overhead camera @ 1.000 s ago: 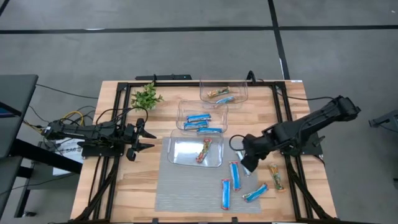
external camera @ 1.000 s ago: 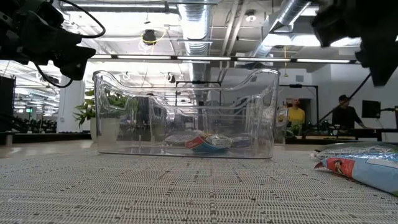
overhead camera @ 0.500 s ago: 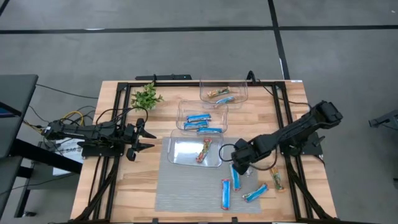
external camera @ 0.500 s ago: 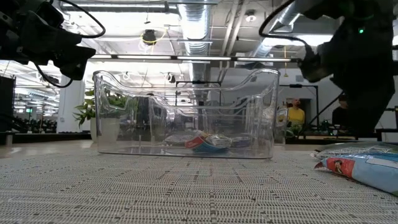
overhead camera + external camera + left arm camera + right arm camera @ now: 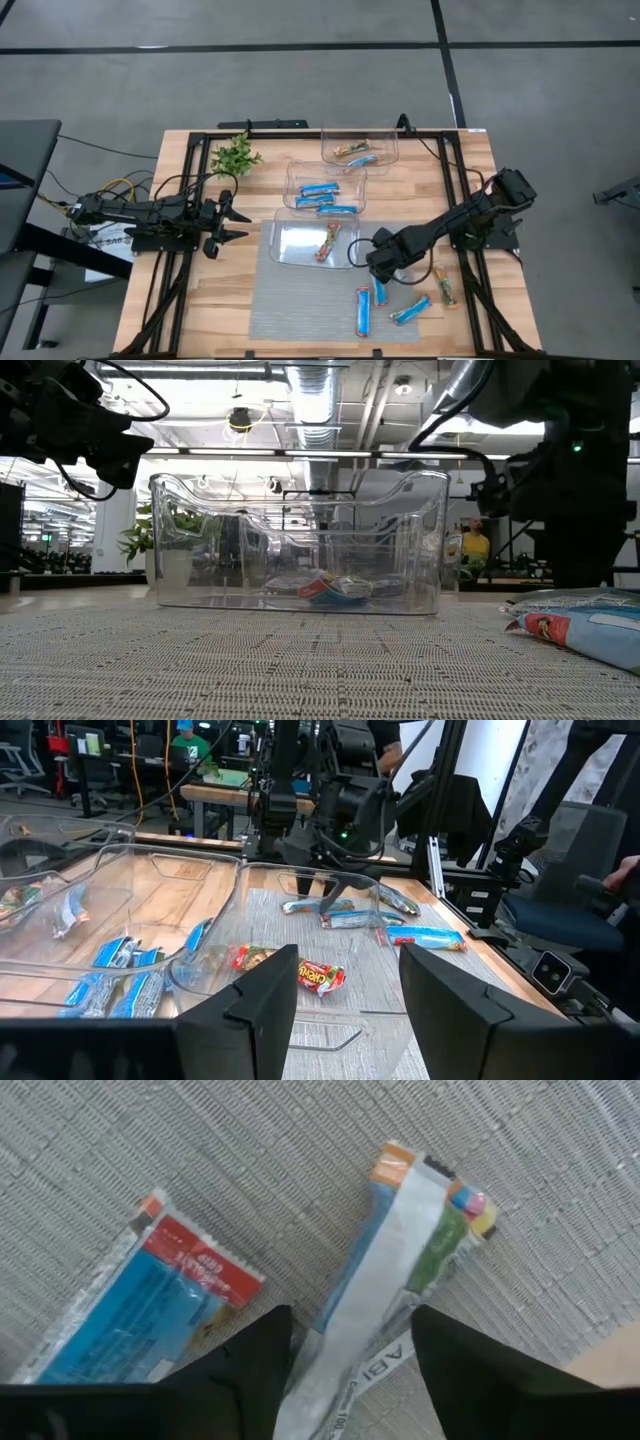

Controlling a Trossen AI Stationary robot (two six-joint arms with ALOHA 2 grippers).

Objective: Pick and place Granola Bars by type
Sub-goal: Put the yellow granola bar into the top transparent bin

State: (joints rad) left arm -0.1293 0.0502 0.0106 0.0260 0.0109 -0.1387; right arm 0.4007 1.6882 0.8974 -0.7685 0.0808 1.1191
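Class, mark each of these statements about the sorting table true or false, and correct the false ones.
1. The right gripper is down over a granola bar on the grey mat, its fingers on either side of the bar. True.
2. The left gripper is holding a bar. False: it waits open and empty at the table's left edge.
3. The middle clear bin holds bright blue bars. True.
4. The nearest clear bin holds three blue bars. False: only one red multicoloured bar lies in it.
5. A small green plant stands near the table's far left corner. True.
6. No bars lie loose outside the bins. False: several lie on the mat and the wood beside it.
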